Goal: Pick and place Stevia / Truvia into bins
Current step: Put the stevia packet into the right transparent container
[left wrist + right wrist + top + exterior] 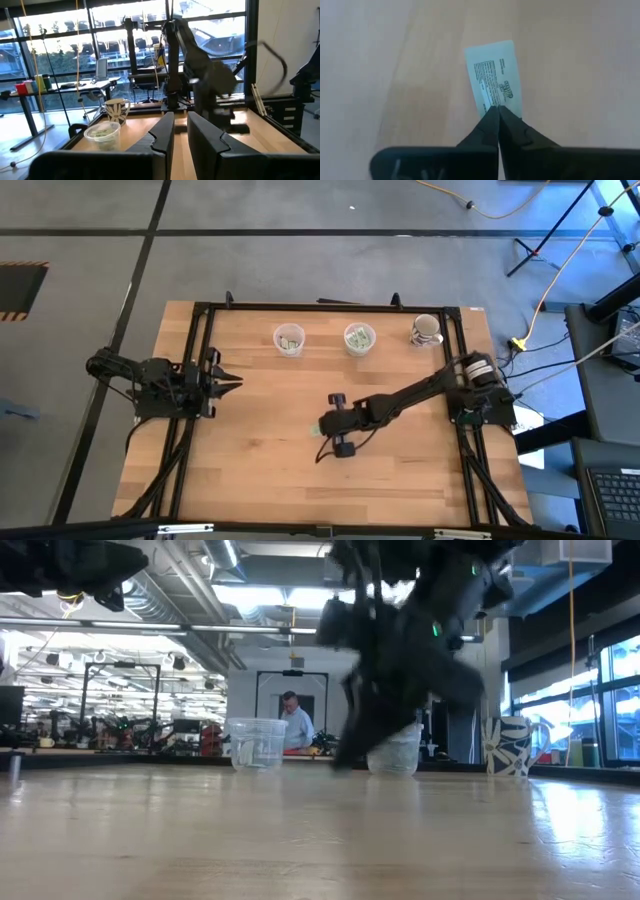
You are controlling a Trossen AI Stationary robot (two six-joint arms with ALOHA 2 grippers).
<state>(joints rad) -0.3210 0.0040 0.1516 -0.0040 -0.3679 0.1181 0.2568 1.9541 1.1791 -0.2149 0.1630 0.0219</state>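
Plenty of bare wood on the table [260, 470] around the right gripper [496, 107], which sits mid-table, well clear of the edges. Its fingers are pinched shut on one end of a pale sachet [496, 75] just lifted off the wood, with small dark print too tiny to read. Both cups [289, 339] [359, 338] stand near the far edge. Left gripper [228, 383] waits at the left side, fingers slightly apart.

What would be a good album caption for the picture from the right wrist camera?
The right tool, shut on the edge of a pale sachet just above the wooden table.
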